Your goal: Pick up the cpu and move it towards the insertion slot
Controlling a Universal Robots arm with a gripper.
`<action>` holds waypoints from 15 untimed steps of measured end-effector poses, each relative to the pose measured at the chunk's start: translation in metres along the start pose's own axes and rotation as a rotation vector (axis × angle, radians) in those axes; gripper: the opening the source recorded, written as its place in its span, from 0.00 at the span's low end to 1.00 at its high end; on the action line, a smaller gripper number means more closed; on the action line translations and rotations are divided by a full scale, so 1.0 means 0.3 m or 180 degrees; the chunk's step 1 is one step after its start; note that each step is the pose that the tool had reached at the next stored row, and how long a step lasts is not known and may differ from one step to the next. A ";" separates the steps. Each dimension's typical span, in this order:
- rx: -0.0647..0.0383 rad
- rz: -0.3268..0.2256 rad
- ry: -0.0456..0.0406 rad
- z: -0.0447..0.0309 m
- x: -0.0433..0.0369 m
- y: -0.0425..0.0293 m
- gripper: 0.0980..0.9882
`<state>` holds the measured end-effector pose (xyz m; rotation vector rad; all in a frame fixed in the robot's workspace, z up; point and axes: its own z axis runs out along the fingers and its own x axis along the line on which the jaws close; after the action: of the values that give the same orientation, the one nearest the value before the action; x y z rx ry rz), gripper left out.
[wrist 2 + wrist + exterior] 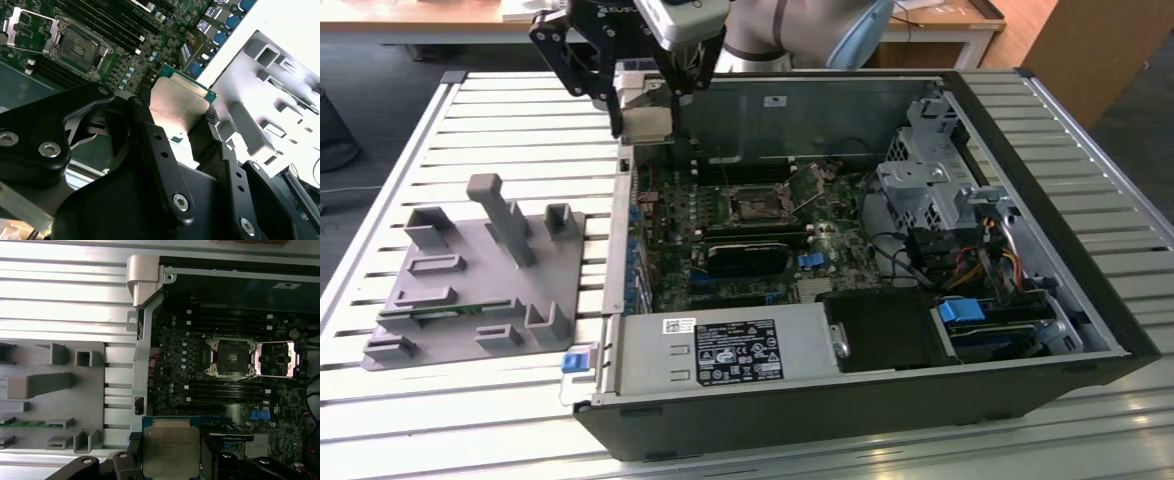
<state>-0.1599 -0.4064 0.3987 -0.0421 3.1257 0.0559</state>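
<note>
On the exterior view's left, the grey fixture (467,275) is sitting behind me, its job as holder done. I am gripping the cpu (171,451) edgewise, my gripper (181,127) clamped on its sides, keeping it level above the case wall while the insertion slot (232,357) is lying open, well apart.

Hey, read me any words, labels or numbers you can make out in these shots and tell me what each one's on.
None can be read.
Power supply sticker: print too small to read.
White tag on the same unit: too small.
Small white sticker on the case wall: blurred.
cpu lid, held in the claw: faint engraving, unreadable.
</note>
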 end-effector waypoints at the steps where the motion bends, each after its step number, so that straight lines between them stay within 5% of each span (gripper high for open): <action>1: 0.0000 0.0000 0.0000 0.000 -0.005 0.000 0.50; 15: 0.0000 0.0000 0.0000 0.001 -0.077 -0.002 0.50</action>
<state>-0.1366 -0.4064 0.3987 -0.0421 3.1257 0.0559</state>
